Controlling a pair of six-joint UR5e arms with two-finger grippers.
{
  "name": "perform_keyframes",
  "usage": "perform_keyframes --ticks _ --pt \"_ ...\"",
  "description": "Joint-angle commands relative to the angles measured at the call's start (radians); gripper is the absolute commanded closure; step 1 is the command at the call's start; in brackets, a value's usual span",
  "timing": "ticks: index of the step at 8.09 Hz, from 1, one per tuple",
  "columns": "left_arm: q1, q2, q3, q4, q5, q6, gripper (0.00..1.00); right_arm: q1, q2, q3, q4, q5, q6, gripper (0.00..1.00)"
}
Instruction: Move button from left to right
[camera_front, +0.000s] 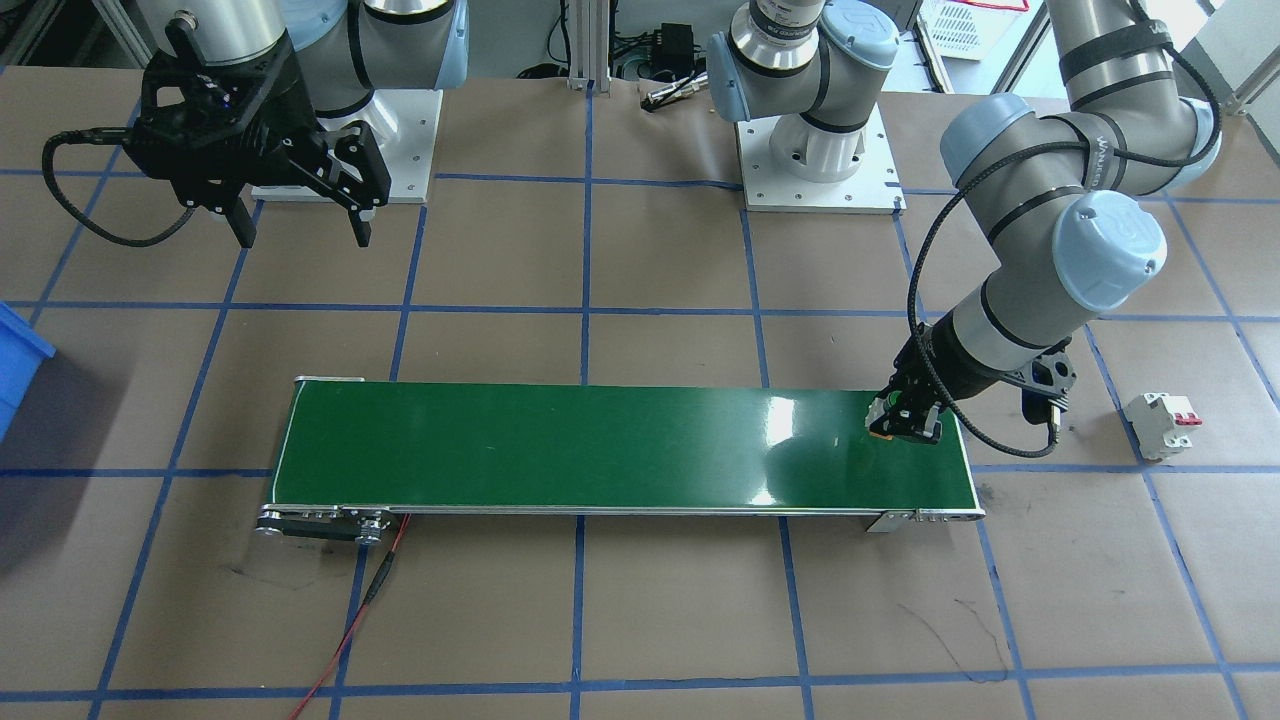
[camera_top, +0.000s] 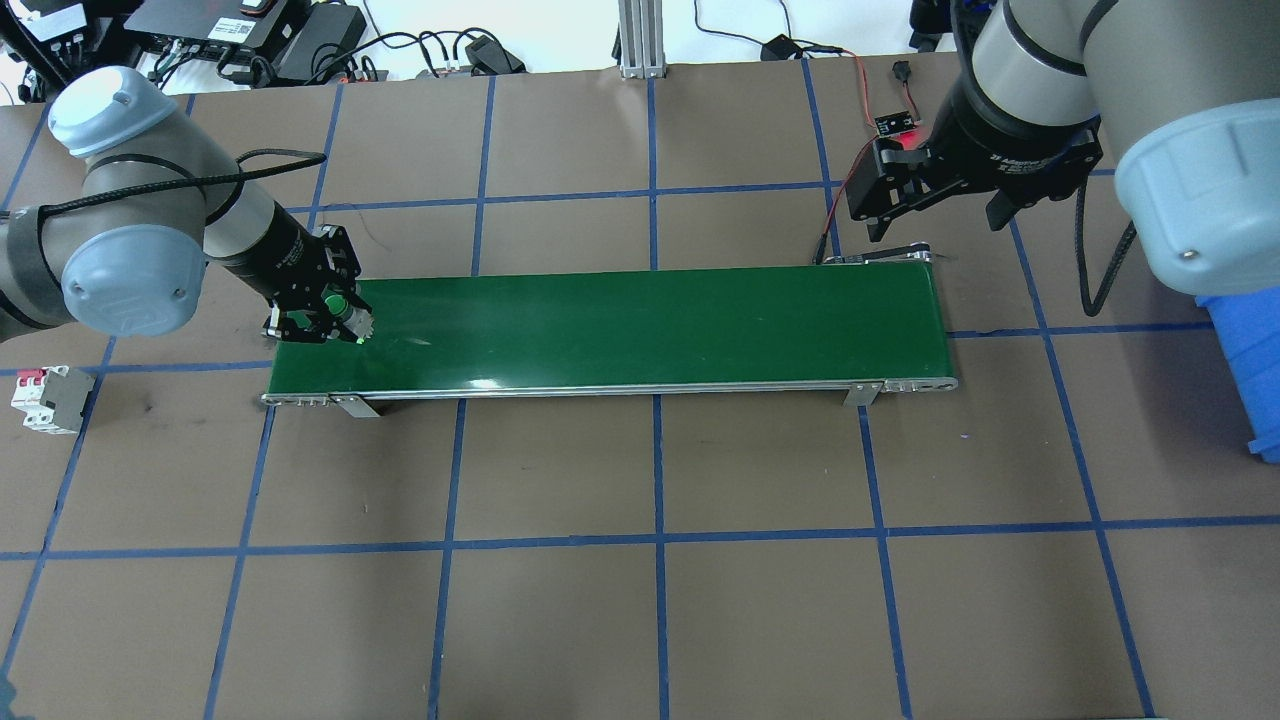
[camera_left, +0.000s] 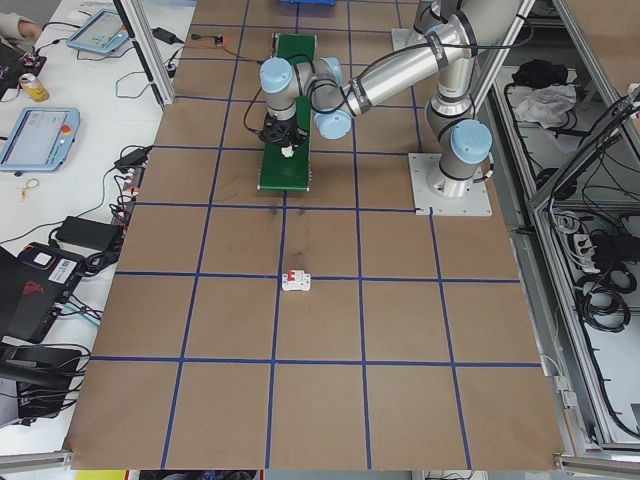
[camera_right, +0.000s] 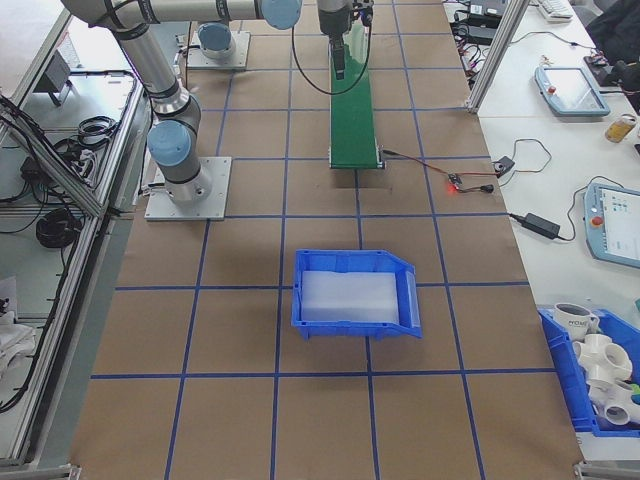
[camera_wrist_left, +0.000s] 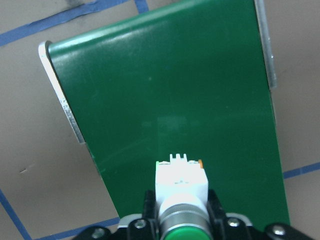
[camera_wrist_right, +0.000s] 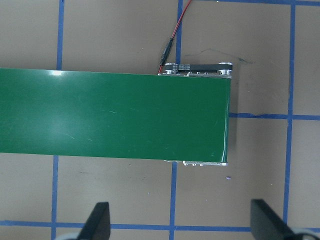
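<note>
You see a shiny green belt (camera_front: 600, 450), smooth, with bright glare spots and thin silver metal edges. The table (camera_front: 650, 620) looks like dull brown paper marked with blue tape lines. The button (camera_wrist_left: 181, 200) has a white plastic body, a silver metal ring and a glossy green cap. The left gripper (camera_wrist_left: 181, 227) looks like matt black plastic.

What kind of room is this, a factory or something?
Probably a robotics test lab: two robot arms bolted to a taped-grid table, a small green conveyor belt, and side benches with teach pendants and cables.
</note>
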Motion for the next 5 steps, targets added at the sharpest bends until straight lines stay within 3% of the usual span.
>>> perform_keyframes --ticks 1,5 --pt "0.0 -0.014 0.001 0.008 0.001 0.003 0.89 0.0 0.0 0.0 -0.002 0.0 0.0 0.0" --pt "0.0 -0.029 -0.001 0.022 0.0 0.031 0.88 0.0 0.0 0.0 0.0 0.0 0.0 0.0"
